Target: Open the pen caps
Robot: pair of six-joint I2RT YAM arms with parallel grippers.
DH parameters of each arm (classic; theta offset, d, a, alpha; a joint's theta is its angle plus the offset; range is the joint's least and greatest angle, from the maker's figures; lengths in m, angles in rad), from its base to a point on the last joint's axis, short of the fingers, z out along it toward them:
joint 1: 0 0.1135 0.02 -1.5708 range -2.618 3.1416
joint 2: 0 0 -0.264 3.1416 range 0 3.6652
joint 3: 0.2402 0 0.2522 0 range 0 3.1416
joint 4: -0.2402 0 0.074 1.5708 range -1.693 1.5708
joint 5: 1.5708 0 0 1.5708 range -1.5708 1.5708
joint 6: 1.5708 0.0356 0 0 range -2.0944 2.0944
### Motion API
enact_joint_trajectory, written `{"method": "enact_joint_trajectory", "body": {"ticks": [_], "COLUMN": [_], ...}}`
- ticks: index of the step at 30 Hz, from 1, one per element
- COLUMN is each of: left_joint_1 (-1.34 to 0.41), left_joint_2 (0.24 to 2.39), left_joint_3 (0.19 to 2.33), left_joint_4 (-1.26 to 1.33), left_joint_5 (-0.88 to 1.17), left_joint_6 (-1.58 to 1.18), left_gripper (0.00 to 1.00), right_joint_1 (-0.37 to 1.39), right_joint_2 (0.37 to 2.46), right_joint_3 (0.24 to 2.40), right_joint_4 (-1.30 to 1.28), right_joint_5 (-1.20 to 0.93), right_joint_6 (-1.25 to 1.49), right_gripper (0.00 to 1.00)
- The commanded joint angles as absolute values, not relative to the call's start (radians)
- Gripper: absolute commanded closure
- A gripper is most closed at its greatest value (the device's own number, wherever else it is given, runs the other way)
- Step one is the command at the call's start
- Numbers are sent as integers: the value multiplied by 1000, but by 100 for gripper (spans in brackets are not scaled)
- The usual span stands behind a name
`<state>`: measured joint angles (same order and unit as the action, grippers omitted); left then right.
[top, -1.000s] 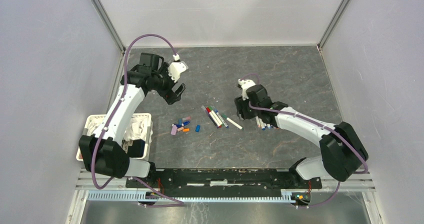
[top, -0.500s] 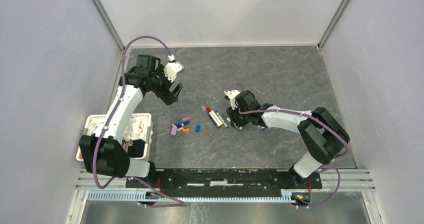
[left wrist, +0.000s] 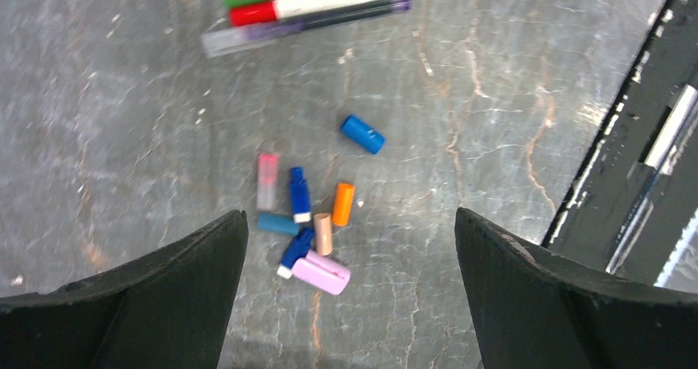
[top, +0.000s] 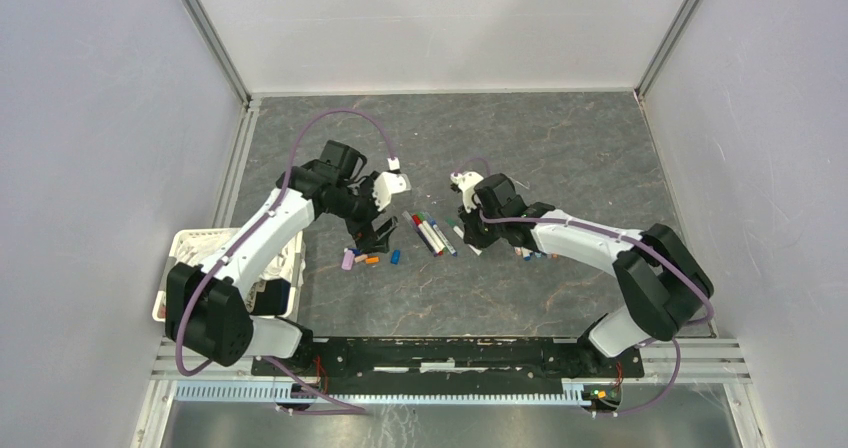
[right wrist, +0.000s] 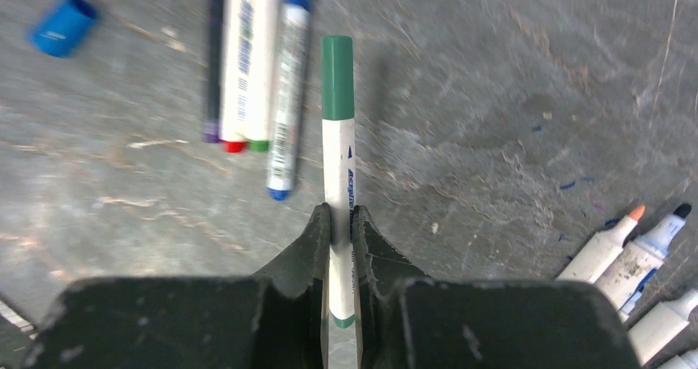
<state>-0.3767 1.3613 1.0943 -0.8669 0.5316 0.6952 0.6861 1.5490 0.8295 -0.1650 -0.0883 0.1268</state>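
My right gripper (right wrist: 340,221) is shut on the white barrel of a pen (right wrist: 338,163) that is just above the grey table. Its green cap (right wrist: 337,77) points away from the jaws. In the top view this gripper (top: 472,236) sits just right of a row of capped pens (top: 430,233). My left gripper (left wrist: 350,221) is wide open and holds nothing. It is moving over a loose pile of pen caps (left wrist: 321,272), with a single blue cap (left wrist: 363,133) a little apart. In the top view the left gripper (top: 378,233) is above the caps (top: 365,259).
Several uncapped pens (right wrist: 634,254) lie to the right of the held pen, partly under the right arm (top: 530,253). A white basket (top: 190,243) stands at the table's left edge. A black rail (left wrist: 625,179) runs along the near edge.
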Motion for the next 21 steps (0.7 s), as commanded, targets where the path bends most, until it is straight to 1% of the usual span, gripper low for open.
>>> {"method": "enact_joint_trajectory", "body": {"ticks": [1,9,13,15,21], "left_joint_1": [-434,-468,-476,-479,-495], "left_joint_2": [1353,1305,1287,1281,1278], "left_joint_3": [1088,1089,1091,1086,1086], "left_joint_4": [-879,-883,-945,-971,-1035], "left_joint_5": [585,694,768,791,811], "left_joint_6": [750,796,871,908,980], "left_gripper": [0,0,0,3,18], "right_joint_1": [682,690,696,701,713], "right_joint_2": [1466,1463,1477,1485,1544], "right_joint_3": [915,936,950,958,1014], "right_joint_4": [-163,-144,-135,-122,-125], "right_joint_5": [-283,-804,-923,-960,-1023], "right_joint_6": [154,172,172,180,204], "right_gripper": [100,100,100,100,100]}}
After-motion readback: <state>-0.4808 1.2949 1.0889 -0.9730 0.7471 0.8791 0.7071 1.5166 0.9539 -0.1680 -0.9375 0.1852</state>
